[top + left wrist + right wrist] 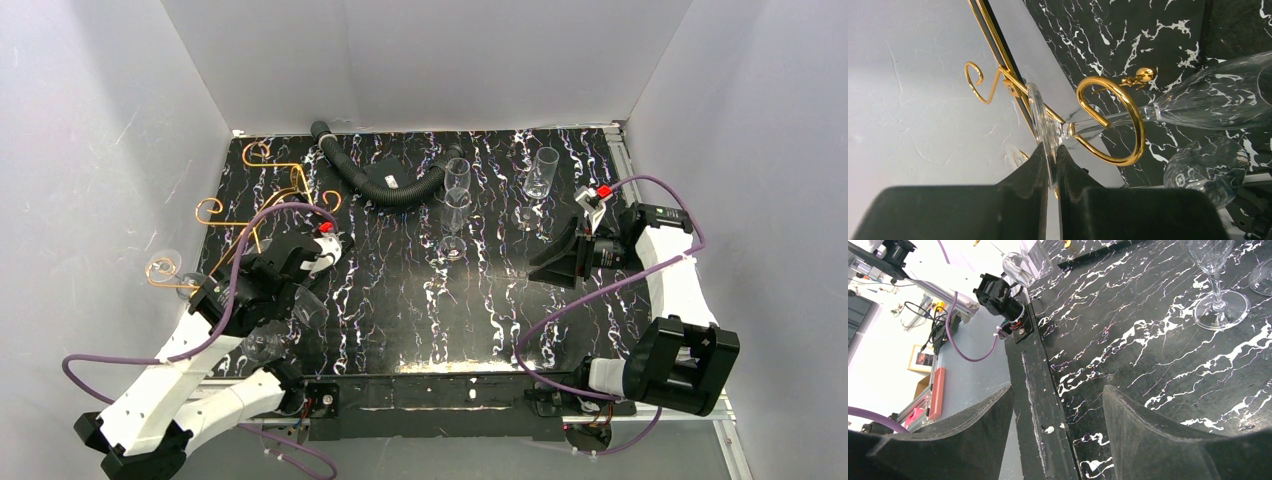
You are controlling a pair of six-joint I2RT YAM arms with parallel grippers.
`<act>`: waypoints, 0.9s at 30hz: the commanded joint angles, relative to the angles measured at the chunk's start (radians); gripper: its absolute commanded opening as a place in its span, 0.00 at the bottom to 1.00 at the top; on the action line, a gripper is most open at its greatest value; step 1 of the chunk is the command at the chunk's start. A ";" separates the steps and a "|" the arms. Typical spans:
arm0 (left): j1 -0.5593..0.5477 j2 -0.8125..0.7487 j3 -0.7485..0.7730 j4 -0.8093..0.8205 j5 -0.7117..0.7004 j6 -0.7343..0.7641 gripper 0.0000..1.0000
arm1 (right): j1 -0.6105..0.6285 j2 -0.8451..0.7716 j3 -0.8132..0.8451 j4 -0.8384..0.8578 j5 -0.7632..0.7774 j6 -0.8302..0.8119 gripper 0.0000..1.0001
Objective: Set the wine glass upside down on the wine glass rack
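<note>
While the left gripper (pixel 1052 150) pinches the wine glass (pixel 1218 105) by its foot, the stem sits in a scroll loop of the wine glass rack (pixel 1137 125), mid-frame in the left wrist view. Right gripper (pixel 1058 390) hangs open over the table (pixel 400 300), right of centre in the top view.

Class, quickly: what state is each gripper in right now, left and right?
Left gripper: closed on the foot of the wine glass.
Right gripper: open, holding nothing.
</note>
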 commanded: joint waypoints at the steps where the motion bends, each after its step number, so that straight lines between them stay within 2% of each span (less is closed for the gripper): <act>1: 0.005 -0.010 0.047 -0.085 0.037 -0.043 0.00 | -0.006 0.010 0.041 -0.038 -0.034 -0.038 0.73; 20: 0.006 -0.004 0.141 -0.136 0.205 -0.129 0.00 | -0.006 0.035 0.052 -0.087 -0.039 -0.092 0.73; 27: 0.005 0.022 0.153 -0.114 0.209 -0.126 0.00 | -0.006 0.040 0.054 -0.098 -0.040 -0.103 0.73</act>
